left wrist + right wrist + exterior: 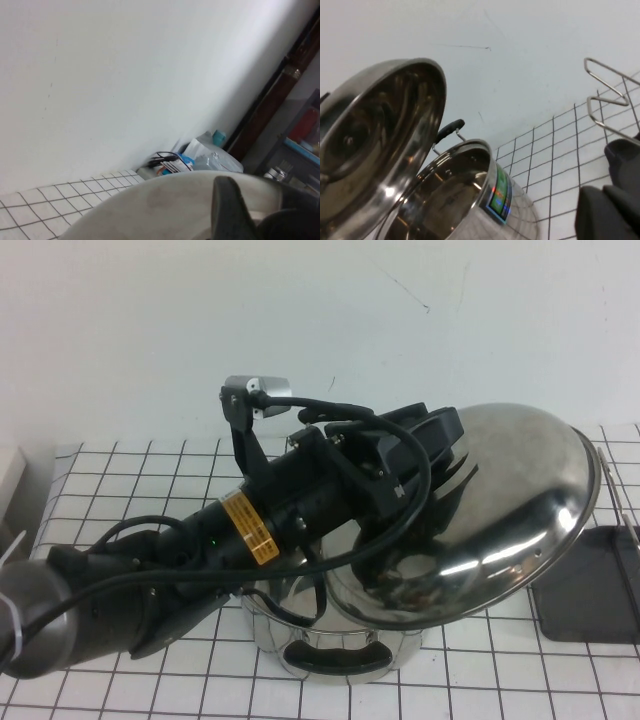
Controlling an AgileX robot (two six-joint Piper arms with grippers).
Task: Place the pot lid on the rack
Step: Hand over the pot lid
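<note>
The pot lid (500, 510) is a shiny steel dome, held tilted in the air above the open steel pot (330, 645). My left gripper (440, 445) is shut on the lid at its centre, and the black knob is hidden by it. In the left wrist view, one dark finger (230, 205) lies against the lid's pale surface (150, 210). The rack's dark grey tray (590, 585) and wire rods (612, 475) stand at the right edge, just beyond the lid. The right wrist view shows the lid's underside (375, 135), the pot (470, 200), the rack's rods (605, 100) and my right gripper (615, 200).
The table has a white cloth with a black grid (130, 480) and a white wall behind. A pale box (10, 475) sits at the far left edge. The pot's black loop handle (450, 130) sticks out towards the wall. Loose clutter (190, 160) lies off the table's end.
</note>
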